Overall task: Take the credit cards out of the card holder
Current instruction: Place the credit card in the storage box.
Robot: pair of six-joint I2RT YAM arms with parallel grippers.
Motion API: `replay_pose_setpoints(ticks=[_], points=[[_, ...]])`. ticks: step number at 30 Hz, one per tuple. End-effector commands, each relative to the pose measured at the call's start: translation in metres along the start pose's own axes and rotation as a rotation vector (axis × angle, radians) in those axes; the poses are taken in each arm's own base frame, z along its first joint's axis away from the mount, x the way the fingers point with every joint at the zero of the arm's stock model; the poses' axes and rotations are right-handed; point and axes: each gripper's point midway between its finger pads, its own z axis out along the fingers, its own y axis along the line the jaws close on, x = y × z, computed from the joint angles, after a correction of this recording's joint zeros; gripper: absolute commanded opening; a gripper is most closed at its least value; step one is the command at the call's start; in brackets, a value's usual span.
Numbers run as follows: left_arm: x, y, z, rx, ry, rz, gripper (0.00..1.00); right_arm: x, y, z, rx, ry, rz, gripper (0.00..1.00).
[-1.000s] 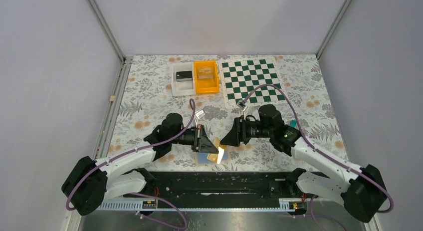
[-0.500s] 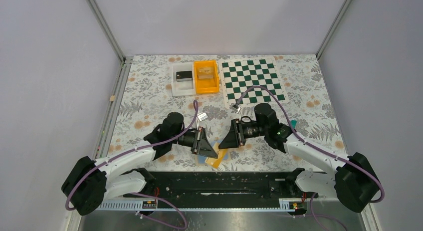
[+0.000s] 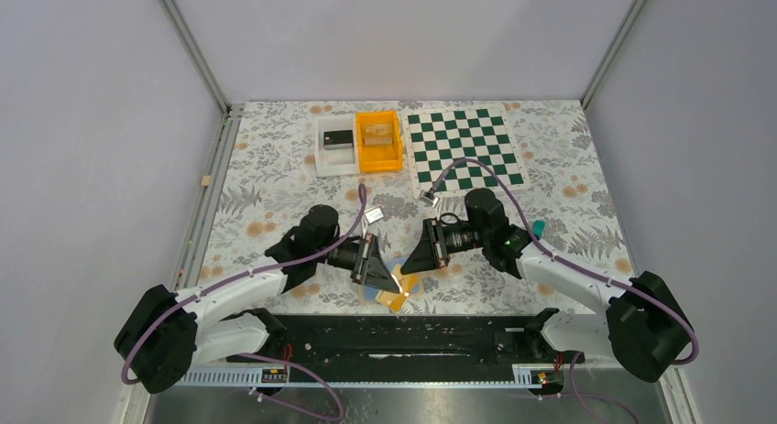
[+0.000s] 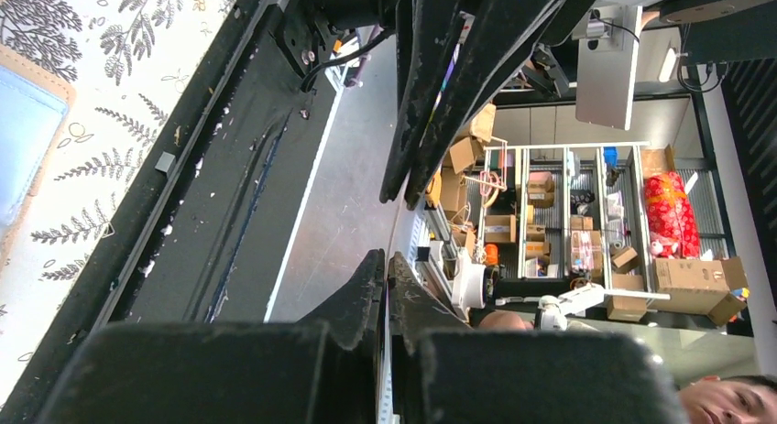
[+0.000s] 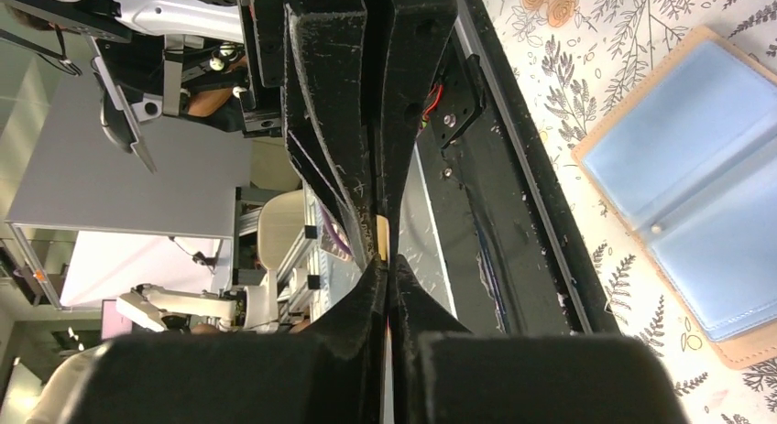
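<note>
White tray [image 3: 336, 164] beside orange bin [image 3: 380, 159] — green-and-white chessboard [image 3: 463, 149] just right.

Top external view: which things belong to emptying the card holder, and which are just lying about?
Job: card holder, credit card, left tool, right tool.
Lying about: chessboard, orange bin, white tray, small teal object.

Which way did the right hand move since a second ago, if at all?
Yes. The right hand edged slightly left, judged against the chessboard behind it.
</note>
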Motion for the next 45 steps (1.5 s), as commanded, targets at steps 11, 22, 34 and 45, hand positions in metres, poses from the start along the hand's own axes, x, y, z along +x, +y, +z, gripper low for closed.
replay_pose_setpoints(ticks=[11,22,34,45], points=[[-0.062,-0.015,-0.032,-0.085,-0.23,0.113,0.54,-0.056,0.02,-0.017,0.092,-0.314,0.014,0.0],[-0.104,-0.048,-0.05,0.032,-0.461,0.119,0.5,-0.106,0.015,-0.055,0.158,-0.734,0.1,0.0],[-0.12,-0.051,-0.048,0.085,-0.506,0.079,0.26,-0.101,-0.008,-0.077,0.216,-0.882,0.15,0.0],[-0.123,-0.038,-0.044,0.061,-0.505,0.04,0.15,-0.1,-0.016,-0.079,0.204,-0.918,0.181,0.0]])
